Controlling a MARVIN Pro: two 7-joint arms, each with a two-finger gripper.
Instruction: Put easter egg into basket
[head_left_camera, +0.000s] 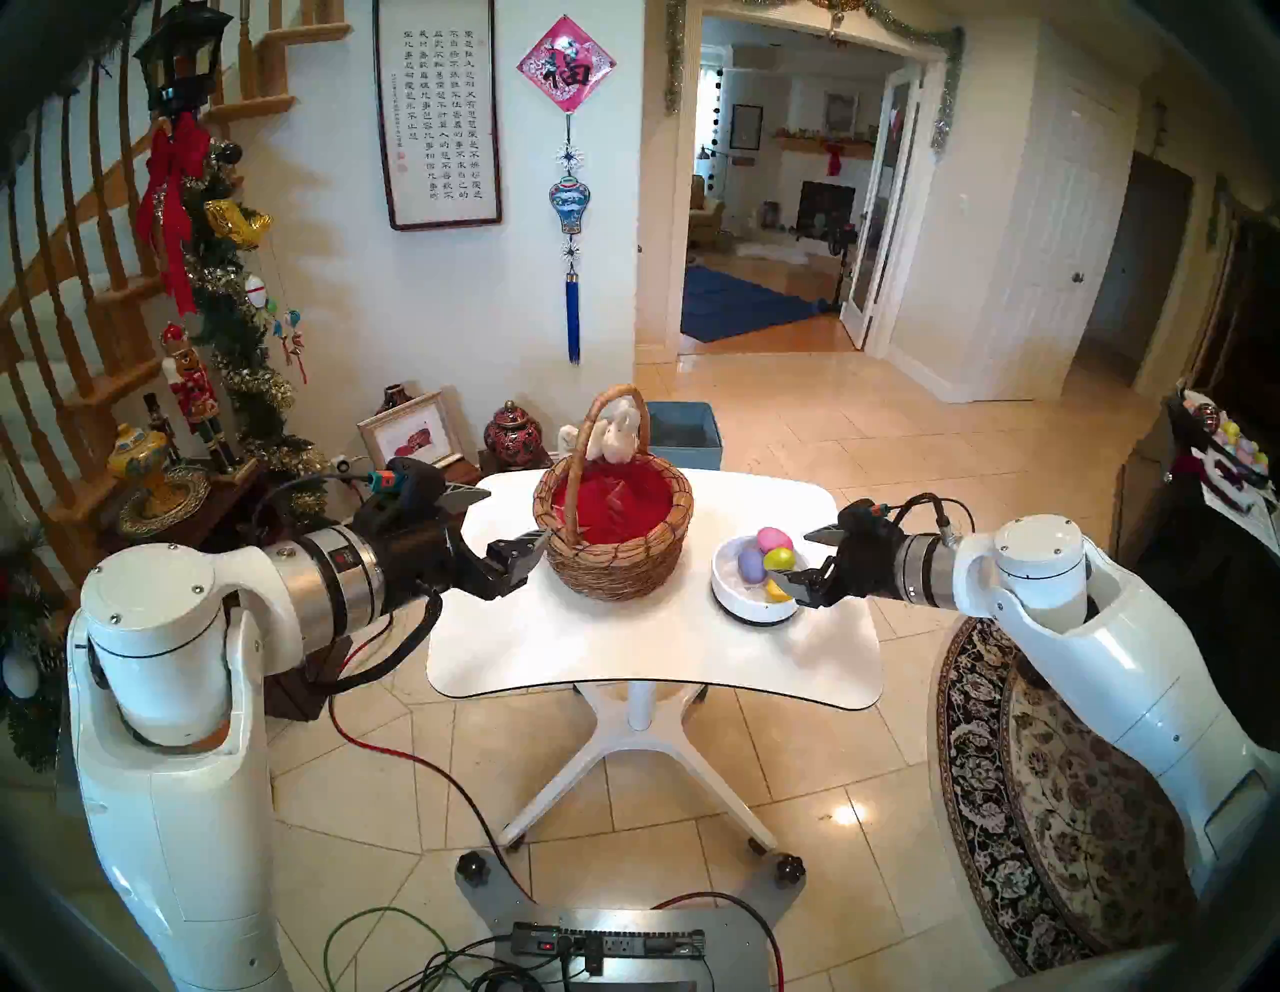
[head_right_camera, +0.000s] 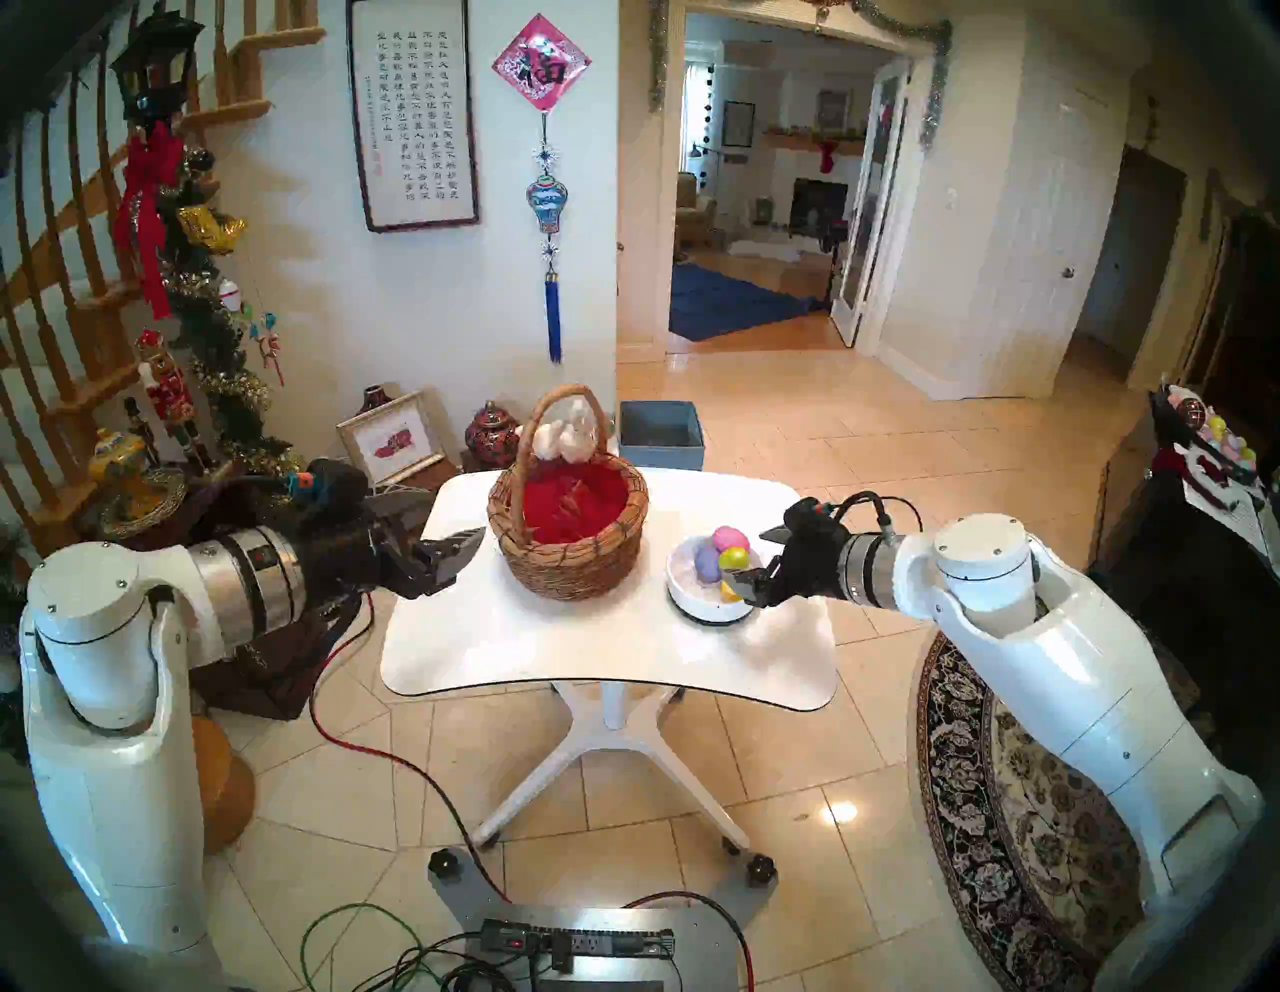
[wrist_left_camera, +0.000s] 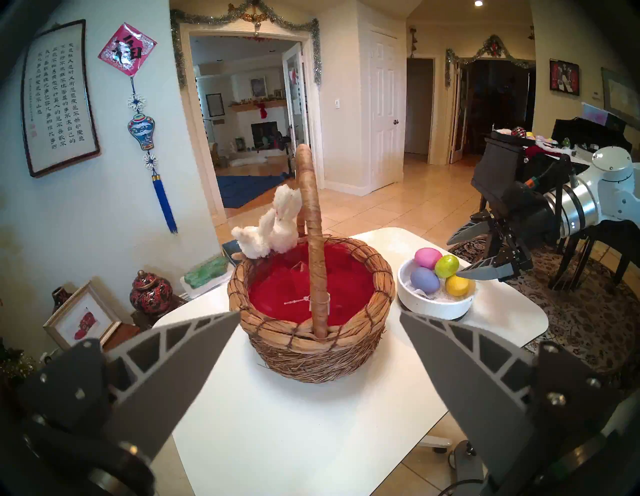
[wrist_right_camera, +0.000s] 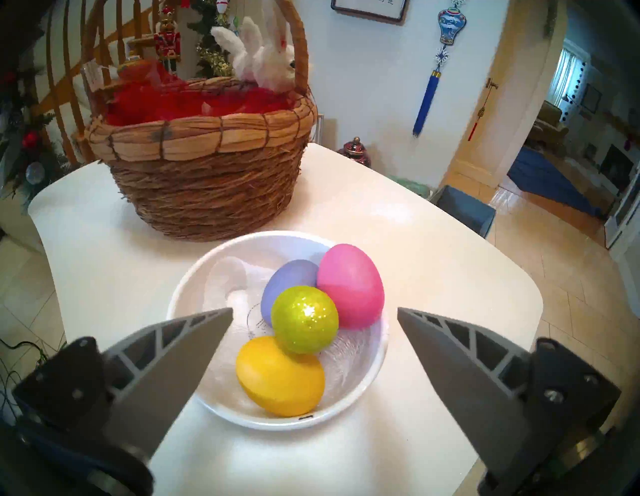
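Note:
The brown wicker basket (head_left_camera: 613, 561) with red lining and a white plush bunny (head_left_camera: 620, 429) on its handle stands mid-table. To its right a low white bowl (head_left_camera: 751, 611) holds a pink egg (wrist_right_camera: 349, 284), a purple egg (wrist_right_camera: 287, 284), a glittery green egg (wrist_right_camera: 304, 318) and a yellow egg (wrist_right_camera: 280, 375). My right gripper (head_left_camera: 789, 554) is open and empty, its fingers either side of the bowl's right edge, just above the eggs. My left gripper (head_left_camera: 505, 523) is open and empty, just left of the basket.
The white table (head_left_camera: 623, 651) has rounded edges and a pedestal base. A blue box (head_left_camera: 682, 429) sits on the floor behind it. Vases, a framed picture and a decorated stair rail stand to the left. A patterned rug (head_left_camera: 1039, 796) lies to the right.

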